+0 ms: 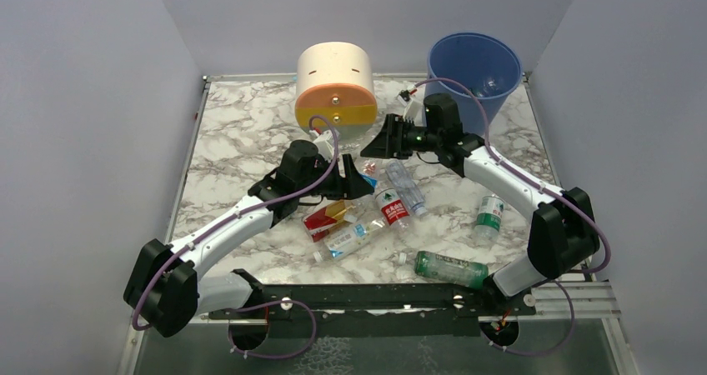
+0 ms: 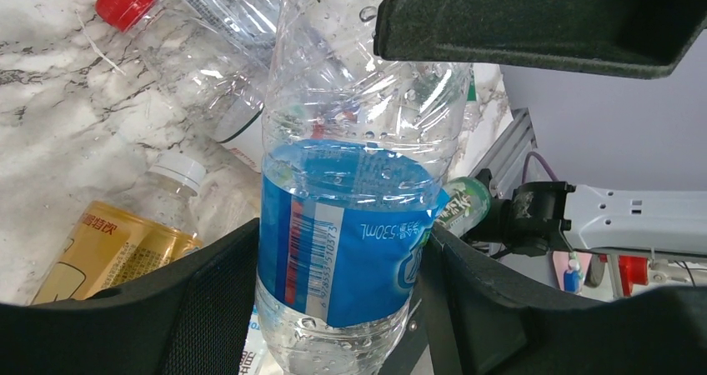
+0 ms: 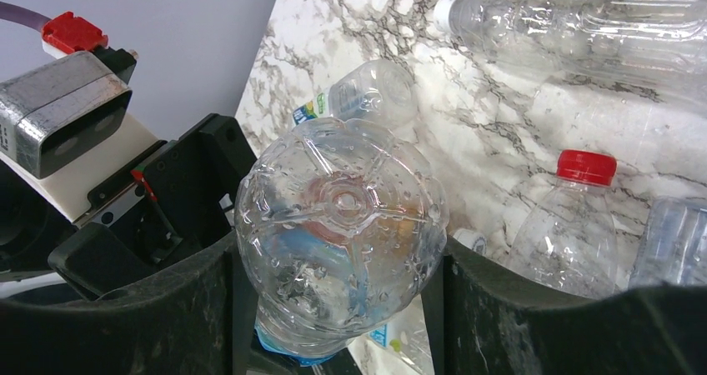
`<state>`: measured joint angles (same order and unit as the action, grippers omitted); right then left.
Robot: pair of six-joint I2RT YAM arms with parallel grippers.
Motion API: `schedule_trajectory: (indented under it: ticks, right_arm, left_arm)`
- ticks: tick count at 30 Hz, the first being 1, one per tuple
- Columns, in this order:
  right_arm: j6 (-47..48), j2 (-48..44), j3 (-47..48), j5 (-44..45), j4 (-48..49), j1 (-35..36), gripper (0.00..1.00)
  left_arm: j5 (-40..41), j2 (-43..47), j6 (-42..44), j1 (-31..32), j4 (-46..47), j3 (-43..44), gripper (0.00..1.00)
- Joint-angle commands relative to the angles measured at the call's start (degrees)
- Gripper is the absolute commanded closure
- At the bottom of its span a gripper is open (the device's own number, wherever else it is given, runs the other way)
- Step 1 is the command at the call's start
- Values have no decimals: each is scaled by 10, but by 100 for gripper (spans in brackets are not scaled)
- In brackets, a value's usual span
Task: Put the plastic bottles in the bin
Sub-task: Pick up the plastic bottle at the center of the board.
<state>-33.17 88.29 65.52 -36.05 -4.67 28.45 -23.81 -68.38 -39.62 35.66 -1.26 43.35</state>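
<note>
Held bottle: clear plastic bottle with a blue label marked 530mL [image 2: 354,100], wet with droplets inside.
Left gripper [image 2: 342,250]: pinching the bottle mid-body, one black finger pressed on each side of the blue label; label print upside down in the left wrist view, base end pointing towards the camera.
Right gripper [image 3: 338,254]: closed round the same bottle at its base end, one finger against each side, moulded base facing the wrist camera.
Bottle's place: caught between the two grippers over the middle of the table, above the loose bottles, near the bin but not over it.
Bin: tall round blue plastic bucket [image 1: 446,75], upright and open at the back right corner; contents too dim to tell.
Surface: white-and-grey marble-patterned tabletop [image 1: 242,133], metal-edged.
Room: plain pale grey walls [image 1: 83,100] on three sides.
Drawer unit: one, cream-and-orange round drawer unit [image 1: 335,83], at the back, left of the bin.
Bottles counted from above: one held; at least six loose on the marble.
Loose, right side: green-tinted bottle [image 1: 450,268] on its side by the right arm's base; green-and-white-labelled bottle [image 1: 489,215].
Loose, centre: plain clear bottle [image 1: 406,185]; red-labelled bottle [image 1: 390,207]; pale-labelled bottle [image 1: 350,238]; red-and-yellow-labelled bottle [image 1: 325,218], overlapped, so exact count uncertain there.
</note>
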Motion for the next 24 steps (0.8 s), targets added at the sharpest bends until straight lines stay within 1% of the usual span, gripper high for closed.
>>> schedule_trajectory:
  ticks: [1,4,12,15,18,21,22,24]
  right_arm:
    - [3,2,12,-13,23,4,39]
    - [3,2,9,-13,24,4,43]
    - [2,-5,1,-10,25,5,44]
    - [2,-8,-2,-10,25,4,47]
    - [3,-11,-4,-10,24,5,47]
    - [4,-12,-5,-8,22,5,47]
    - [5,-13,-6,-8,21,4,47]
    - [5,-13,-8,-7,21,5,47]
  left_arm:
    - [-18,3,2,5,26,9,32]
    - [-19,5,3,6,26,7,32]
    - [-17,4,7,6,26,2,24]
    - [-15,6,7,6,25,3,22]
    - [-15,6,7,6,26,5,21]
    - [-17,9,7,6,26,6,17]
    - [-17,10,7,6,26,5,10]
    - [-15,14,8,6,25,5,2]
